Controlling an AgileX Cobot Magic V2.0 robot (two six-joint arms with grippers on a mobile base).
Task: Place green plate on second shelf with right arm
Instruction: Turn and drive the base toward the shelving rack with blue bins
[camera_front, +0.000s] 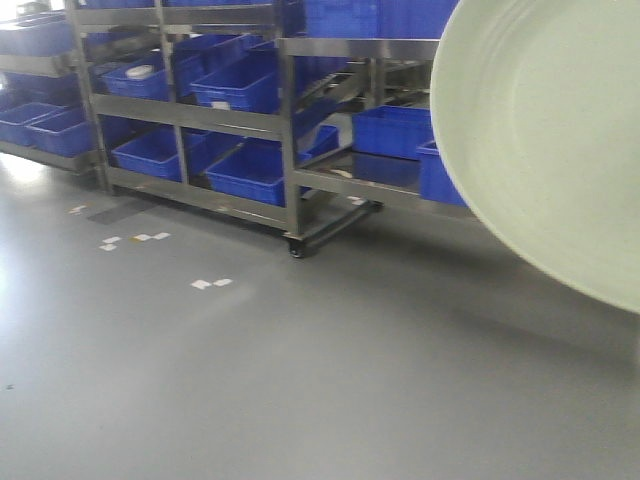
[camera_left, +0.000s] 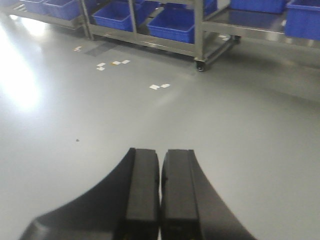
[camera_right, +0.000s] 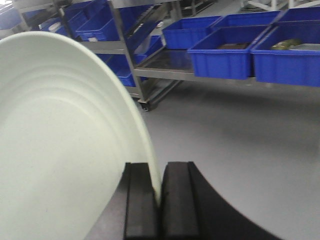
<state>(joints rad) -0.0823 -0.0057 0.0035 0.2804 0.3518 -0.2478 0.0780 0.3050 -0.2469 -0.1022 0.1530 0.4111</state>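
Note:
The green plate (camera_right: 60, 140) fills the left half of the right wrist view, held on edge in the air. My right gripper (camera_right: 159, 167) is shut on its rim, one finger on each face. In the front view the same green plate (camera_front: 550, 130) covers the upper right corner, in front of the steel shelf rack (camera_front: 290, 125); the right gripper itself does not show there. My left gripper (camera_left: 161, 155) is shut with nothing in it, its fingers together above the bare grey floor.
Steel wheeled racks hold blue bins (camera_front: 240, 85) on several levels across the back. A lower shelf (camera_right: 165, 62) of the nearer rack carries more blue bins (camera_right: 225, 50). White tape marks (camera_front: 210, 284) dot the grey floor in front.

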